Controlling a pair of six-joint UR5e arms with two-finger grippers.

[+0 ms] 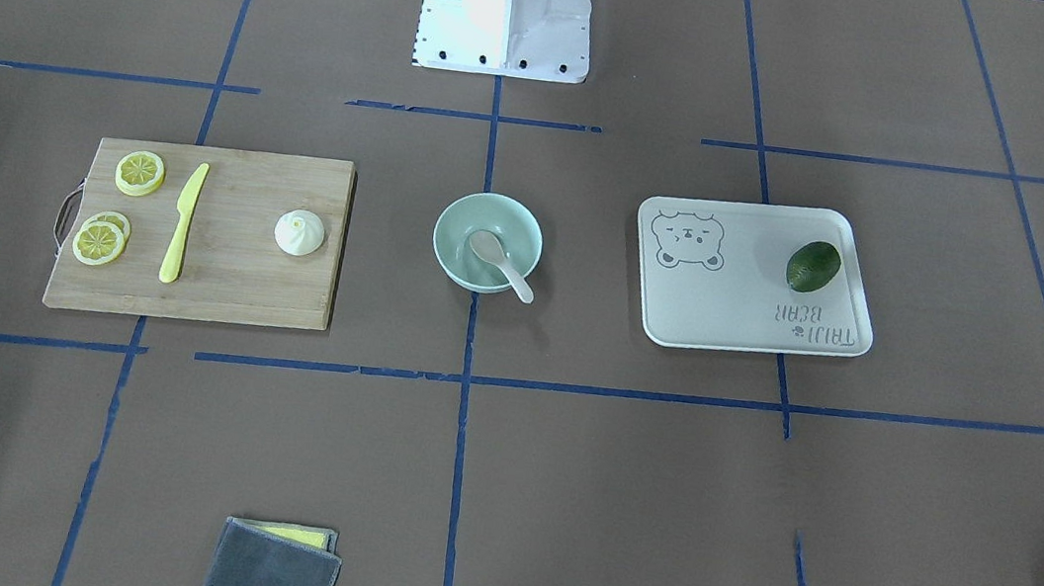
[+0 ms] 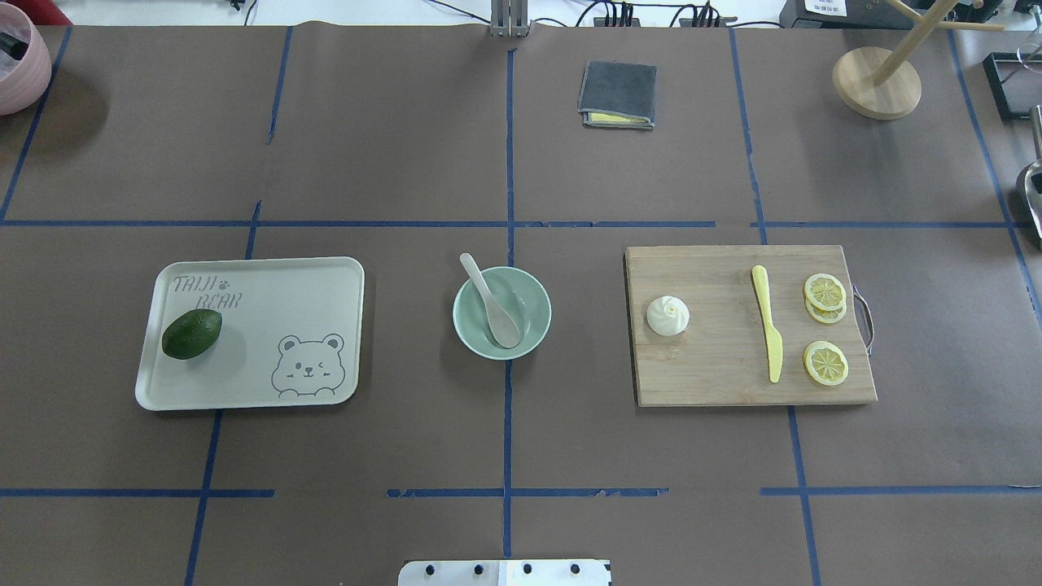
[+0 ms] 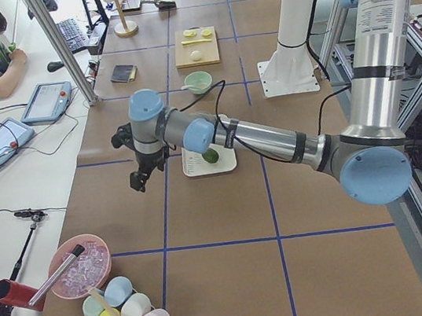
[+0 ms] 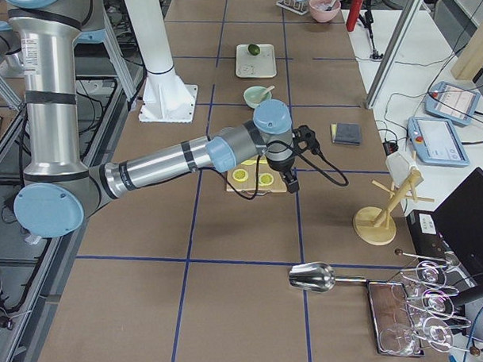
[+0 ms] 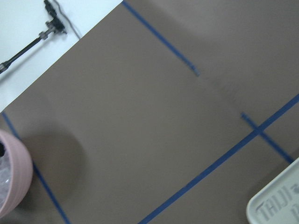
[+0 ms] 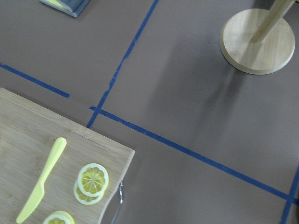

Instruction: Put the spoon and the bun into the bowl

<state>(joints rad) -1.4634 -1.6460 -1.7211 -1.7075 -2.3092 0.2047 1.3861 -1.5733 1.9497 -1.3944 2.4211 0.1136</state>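
Note:
The pale mint-green bowl [image 2: 533, 305] stands at the table's middle, also in the front view [image 1: 492, 215]. The off-white spoon [image 2: 492, 305] lies in it, scoop down inside, handle resting over the rim [image 1: 498, 257]. The white bun [image 2: 667, 316] [image 1: 299, 233] sits on the wooden cutting board [image 2: 716, 366], at its end nearest the bowl. My left gripper [image 3: 139, 181] hangs over bare table well beyond the tray. My right gripper [image 4: 291, 183] hangs just past the board's outer end. Both are open. Neither wrist view shows fingers.
A yellow knife [image 2: 768, 325] and lemon slices [image 2: 825, 291] share the board. An off-white bear tray [image 2: 269, 309] holds an avocado [image 2: 192, 334]. A grey cloth [image 2: 617, 95], a wooden stand [image 2: 877, 81] and a pink bowl [image 2: 16, 65] stand along the far side.

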